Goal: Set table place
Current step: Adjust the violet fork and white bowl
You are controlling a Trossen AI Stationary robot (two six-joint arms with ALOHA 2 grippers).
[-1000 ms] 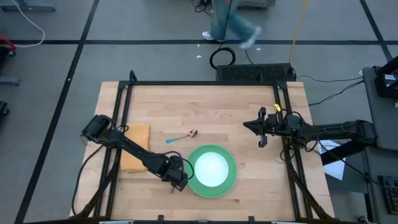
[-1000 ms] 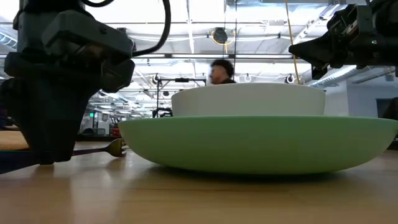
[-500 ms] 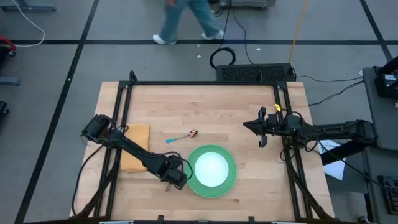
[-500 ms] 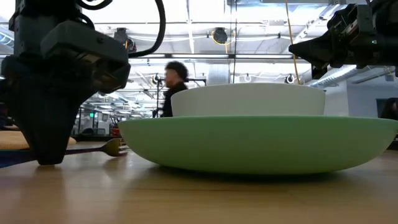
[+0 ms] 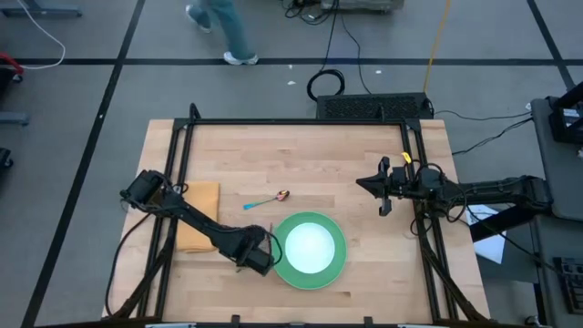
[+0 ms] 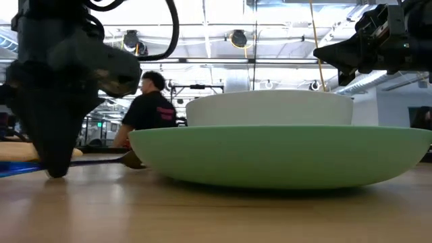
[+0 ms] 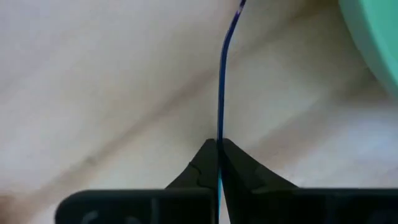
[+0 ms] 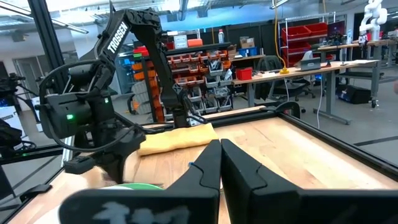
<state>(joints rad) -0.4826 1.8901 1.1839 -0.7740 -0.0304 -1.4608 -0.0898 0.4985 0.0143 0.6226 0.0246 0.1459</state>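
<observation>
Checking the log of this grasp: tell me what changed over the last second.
The left gripper, down at the table beside the green plate, closed on the thin blue fork handle. A person walked across behind. The plate, white bowl, spoon, tan cloth and shut right gripper stayed put.

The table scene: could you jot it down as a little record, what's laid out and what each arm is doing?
plate: green plate, near the table's front edge
bowl: white bowl inside the plate
spoon: spoon lying behind the plate
cloth: tan cloth at the left side
left gripper: left gripper shut on thin blue fork handle beside the plate
right gripper: right gripper shut, empty, waiting at the right side
</observation>
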